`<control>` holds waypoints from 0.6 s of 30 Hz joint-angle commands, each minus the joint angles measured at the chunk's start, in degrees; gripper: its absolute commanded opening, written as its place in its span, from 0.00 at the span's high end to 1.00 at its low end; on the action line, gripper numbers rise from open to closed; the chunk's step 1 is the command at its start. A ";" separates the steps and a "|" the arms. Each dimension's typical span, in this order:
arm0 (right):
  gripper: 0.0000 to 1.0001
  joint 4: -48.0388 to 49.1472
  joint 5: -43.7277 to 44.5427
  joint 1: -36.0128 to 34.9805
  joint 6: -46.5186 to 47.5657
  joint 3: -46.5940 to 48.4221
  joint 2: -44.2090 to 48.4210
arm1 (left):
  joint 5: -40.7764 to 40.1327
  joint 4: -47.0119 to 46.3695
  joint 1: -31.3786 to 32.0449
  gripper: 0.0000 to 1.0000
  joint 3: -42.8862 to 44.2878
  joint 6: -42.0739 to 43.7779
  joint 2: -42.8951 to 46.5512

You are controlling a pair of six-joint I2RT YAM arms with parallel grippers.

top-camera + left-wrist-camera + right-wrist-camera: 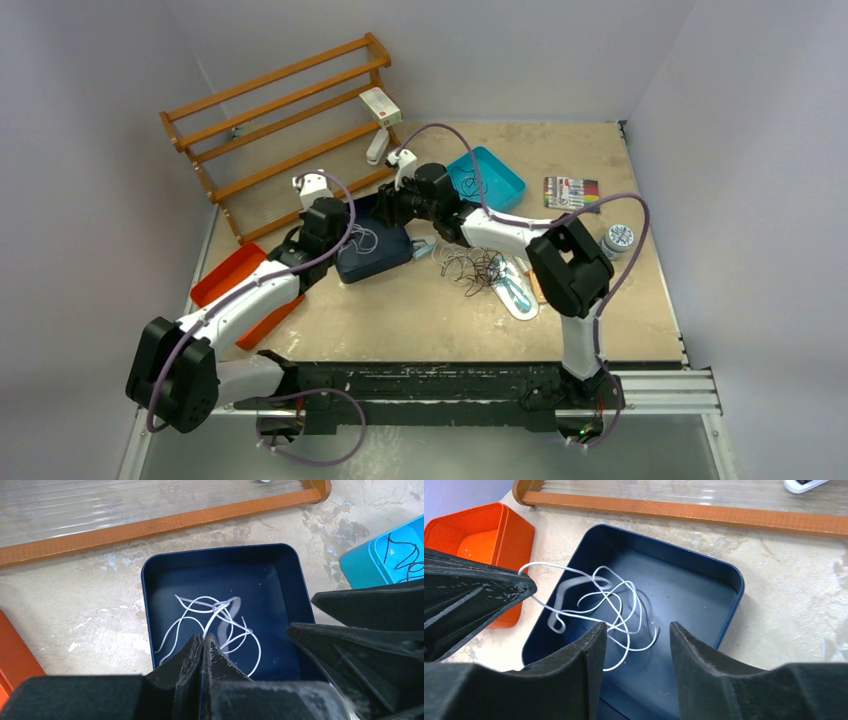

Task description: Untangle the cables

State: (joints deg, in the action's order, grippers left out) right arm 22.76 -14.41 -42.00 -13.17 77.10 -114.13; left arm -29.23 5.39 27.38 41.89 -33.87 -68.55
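Observation:
The white cable (pixel 220 620) lies in loose loops inside a navy tray (pixel 220 551). My left gripper (pixel 205 639) is shut on one strand of it, above the tray's left edge. My right gripper (pixel 636 632) is open and empty, hovering over the same tray (pixel 734 580) with the white cable (pixel 594 597) in front of its left finger. In the top view both grippers meet over the navy tray (pixel 385 262). A tangle of thin dark cables (pixel 475 266) lies on the table to the right of the tray. I cannot tell black from brown there.
A teal tray (pixel 490 180) stands behind the right arm, and a black cord (pixel 402 555) lies in it. An orange tray (pixel 235 285) sits under the left arm. A wooden rack (pixel 285 120) stands at the back left. Scissors (pixel 515 292), a card (pixel 571 192) and a round jar (pixel 618 238) lie right.

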 commanded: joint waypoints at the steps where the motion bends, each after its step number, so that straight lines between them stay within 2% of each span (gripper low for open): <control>1: 0.45 1.18 3.66 -0.19 1.51 -1.76 6.73 | -0.14 -2.04 -0.39 1.00 2.11 -0.28 -0.56; 7: 0.36 2.98 8.43 -0.16 1.58 -6.98 12.66 | 5.88 -3.68 -0.39 1.00 3.27 0.44 -4.99; 18: 0.35 4.82 14.53 -0.10 -0.55 -15.73 19.42 | 11.57 -6.41 -0.35 1.00 7.08 0.15 -14.41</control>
State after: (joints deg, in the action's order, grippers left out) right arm 24.73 -3.18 -42.00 -12.86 63.22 -97.73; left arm -20.01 2.85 27.38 45.32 -33.65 -81.32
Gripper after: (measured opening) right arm 0.649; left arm 0.007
